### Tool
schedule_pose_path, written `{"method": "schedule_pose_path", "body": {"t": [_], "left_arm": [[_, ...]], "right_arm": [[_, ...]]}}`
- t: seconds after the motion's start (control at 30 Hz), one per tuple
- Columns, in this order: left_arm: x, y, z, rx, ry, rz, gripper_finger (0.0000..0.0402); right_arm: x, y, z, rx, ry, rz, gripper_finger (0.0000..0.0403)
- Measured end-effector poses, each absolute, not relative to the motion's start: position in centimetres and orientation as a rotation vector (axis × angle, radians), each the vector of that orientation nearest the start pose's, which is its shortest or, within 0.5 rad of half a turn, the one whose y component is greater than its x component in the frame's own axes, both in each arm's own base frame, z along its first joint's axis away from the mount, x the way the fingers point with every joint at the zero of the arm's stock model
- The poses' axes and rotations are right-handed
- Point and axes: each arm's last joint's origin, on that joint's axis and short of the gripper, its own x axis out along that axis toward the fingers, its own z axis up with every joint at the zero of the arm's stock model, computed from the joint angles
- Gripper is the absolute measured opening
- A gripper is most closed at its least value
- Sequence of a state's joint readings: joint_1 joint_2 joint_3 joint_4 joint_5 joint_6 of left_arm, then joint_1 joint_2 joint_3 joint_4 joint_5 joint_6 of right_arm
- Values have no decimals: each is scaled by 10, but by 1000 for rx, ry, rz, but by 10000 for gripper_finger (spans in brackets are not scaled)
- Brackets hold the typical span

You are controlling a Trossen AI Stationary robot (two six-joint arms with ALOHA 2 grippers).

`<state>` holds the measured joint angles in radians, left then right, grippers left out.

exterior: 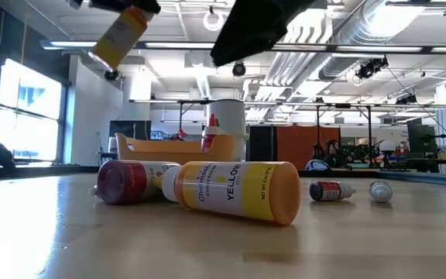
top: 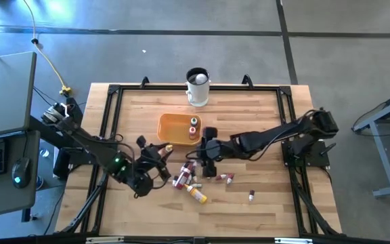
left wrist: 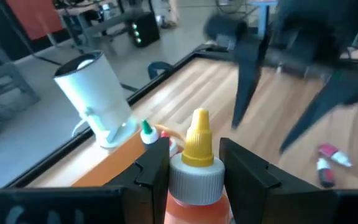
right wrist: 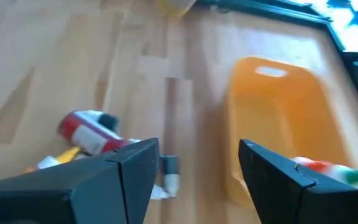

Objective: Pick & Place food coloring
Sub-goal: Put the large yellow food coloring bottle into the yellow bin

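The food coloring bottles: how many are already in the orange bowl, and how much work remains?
Done: two bottles already lie in the bowl. In hand: the left tool is shut on a yellow bottle, lifted near the bowl. The right tool is open above the pile, holding nothing. Left: that pile plus three strays on the table.

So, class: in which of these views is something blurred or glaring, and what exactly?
Left wrist view: the right arm is smeared, while the yellow-capped bottle between the left gripper's fingers is sharp. Right wrist view: the red bottle and orange bowl look soft. Low view: bright ceiling strip lights glare, and the yellow bottle lying nearest is crisp.
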<state>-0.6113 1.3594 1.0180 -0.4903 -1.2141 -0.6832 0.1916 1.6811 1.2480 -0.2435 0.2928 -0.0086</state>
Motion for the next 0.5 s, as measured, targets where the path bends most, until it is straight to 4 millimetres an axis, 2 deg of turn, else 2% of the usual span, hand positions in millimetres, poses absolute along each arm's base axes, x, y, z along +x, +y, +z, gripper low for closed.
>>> {"method": "schedule_pose_path", "body": {"t": [0.2,0.3,0.43,0.5], "left_arm": [[244,-109,260,0,325,755,117],[252,-99,258,-17,343,740,117],[267,-85,264,28,373,654,117],[270,-76,277,72,358,589,117]], "right_arm": [[347,55,277,-211,675,-204,215],[342,54,282,-223,677,-231,215],[338,52,285,-237,686,-234,215],[336,52,288,-251,683,-238,215]]}}
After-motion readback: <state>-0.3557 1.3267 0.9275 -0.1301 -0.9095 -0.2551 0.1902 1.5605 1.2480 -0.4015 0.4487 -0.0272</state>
